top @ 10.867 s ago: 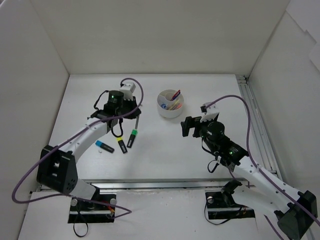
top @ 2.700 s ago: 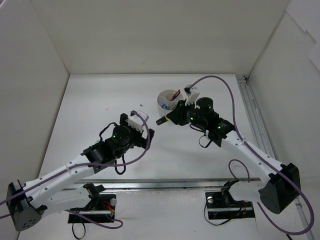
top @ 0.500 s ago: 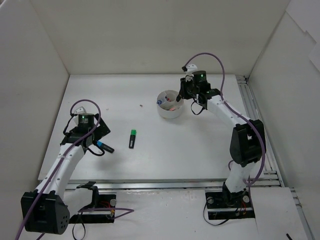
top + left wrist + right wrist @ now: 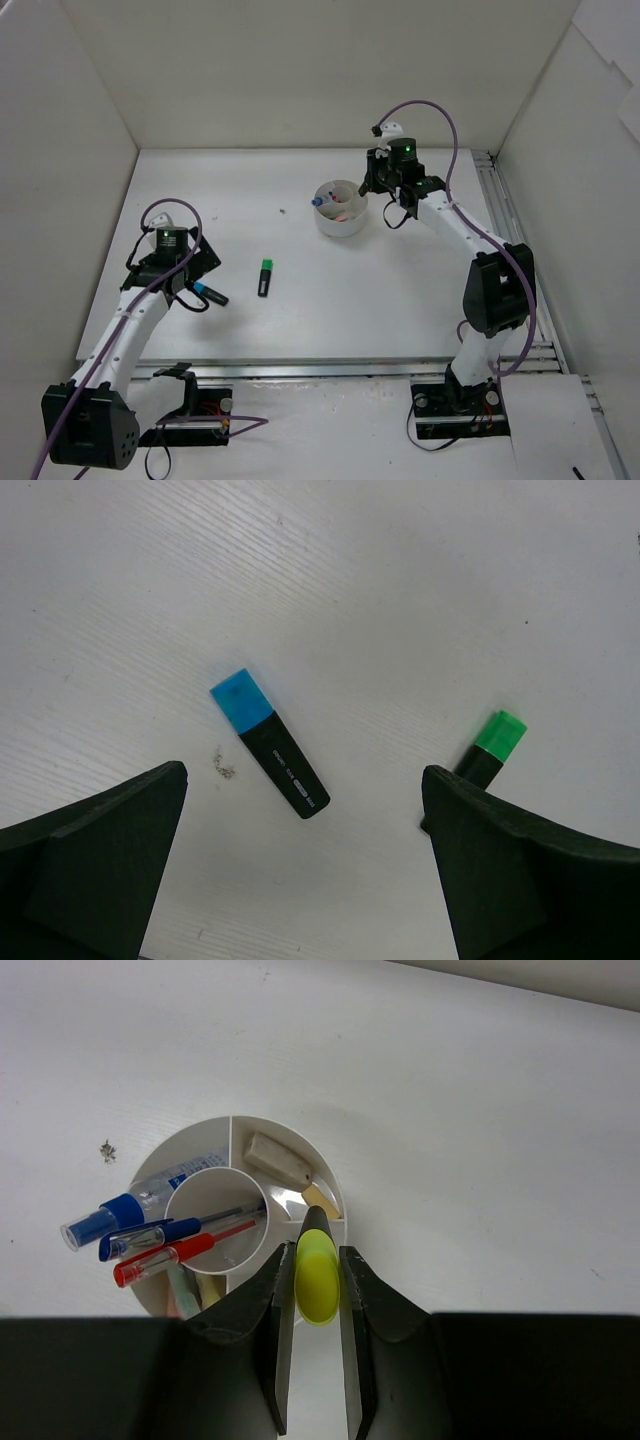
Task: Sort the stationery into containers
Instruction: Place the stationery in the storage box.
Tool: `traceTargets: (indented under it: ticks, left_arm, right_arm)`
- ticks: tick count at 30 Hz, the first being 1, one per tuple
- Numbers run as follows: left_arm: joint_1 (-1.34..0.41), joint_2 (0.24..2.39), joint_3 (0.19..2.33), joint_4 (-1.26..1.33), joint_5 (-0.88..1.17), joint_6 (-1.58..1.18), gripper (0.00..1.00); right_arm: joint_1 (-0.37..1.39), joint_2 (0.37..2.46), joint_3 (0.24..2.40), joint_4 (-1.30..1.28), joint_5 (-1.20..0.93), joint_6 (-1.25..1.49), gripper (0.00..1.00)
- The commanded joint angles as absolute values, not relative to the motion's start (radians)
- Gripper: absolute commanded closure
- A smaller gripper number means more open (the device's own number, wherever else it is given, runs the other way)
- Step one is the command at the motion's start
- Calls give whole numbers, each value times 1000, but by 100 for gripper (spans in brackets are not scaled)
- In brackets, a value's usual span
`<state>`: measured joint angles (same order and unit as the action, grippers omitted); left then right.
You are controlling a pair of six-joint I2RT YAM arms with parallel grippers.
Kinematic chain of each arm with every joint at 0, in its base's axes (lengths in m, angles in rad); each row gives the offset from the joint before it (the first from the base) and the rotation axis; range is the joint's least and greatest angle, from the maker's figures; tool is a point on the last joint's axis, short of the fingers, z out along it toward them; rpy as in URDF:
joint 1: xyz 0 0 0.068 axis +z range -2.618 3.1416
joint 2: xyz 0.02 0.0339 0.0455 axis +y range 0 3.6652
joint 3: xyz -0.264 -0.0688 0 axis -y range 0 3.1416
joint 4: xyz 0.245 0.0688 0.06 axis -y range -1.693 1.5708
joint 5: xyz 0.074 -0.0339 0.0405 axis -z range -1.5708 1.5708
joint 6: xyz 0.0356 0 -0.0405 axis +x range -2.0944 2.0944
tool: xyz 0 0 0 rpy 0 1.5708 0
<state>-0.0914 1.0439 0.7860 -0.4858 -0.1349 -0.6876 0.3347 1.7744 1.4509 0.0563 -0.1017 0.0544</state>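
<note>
Right gripper [image 4: 318, 1260]: narrowed onto a black highlighter with a yellow cap [image 4: 318, 1282], one finger on each side of the barrel; cap end faces the wrist camera and the dark end points down.
Held highlighter, place: over the rim of the low round white plastic tub [image 4: 190, 1132], at the outer compartment that holds a beige block eraser [image 4: 278, 1160]; whether its tip touches the tub cannot be told.
Tub, place: far part of the white table [image 4: 400, 300], right of centre, with the right gripper [image 4: 372, 190] just beside its right edge in the top view.
Tub, contents: a clear tube with a blue cap [image 4: 120, 1205], a thin blue pen [image 4: 150, 1240] and a thin red pen [image 4: 170, 1252] lie side by side, their caps sticking out past the left wall; a small tan piece [image 4: 320, 1200] sits just beside the held highlighter's tip.
Left gripper [image 4: 302, 775]: spread wide, holding nothing, above the table's left side.
Black highlighter with a blue cap [image 4: 270, 745]: flat on the table, between the left fingers.
Black highlighter with a green cap [image 4: 490, 745]: flat on the table, near the blue-capped one and apart from it, partly behind the right-hand finger in the wrist view.
</note>
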Motion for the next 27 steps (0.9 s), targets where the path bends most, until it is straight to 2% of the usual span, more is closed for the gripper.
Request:
traceTargets:
  ticks: [1,8,27]
  left_arm:
    - [-86,1048,830,-446,-138,-670,0]
    - [-86,1055,838,-442,-121,-667,0]
    - [-86,1005,818,-466,-124,-666,0]
  right_arm:
    - [339,1729,1490,121,-58,71,100]
    - [342,1743,1471,107,-138,121,100]
    - [345,1790,1469,81,-100,167,100]
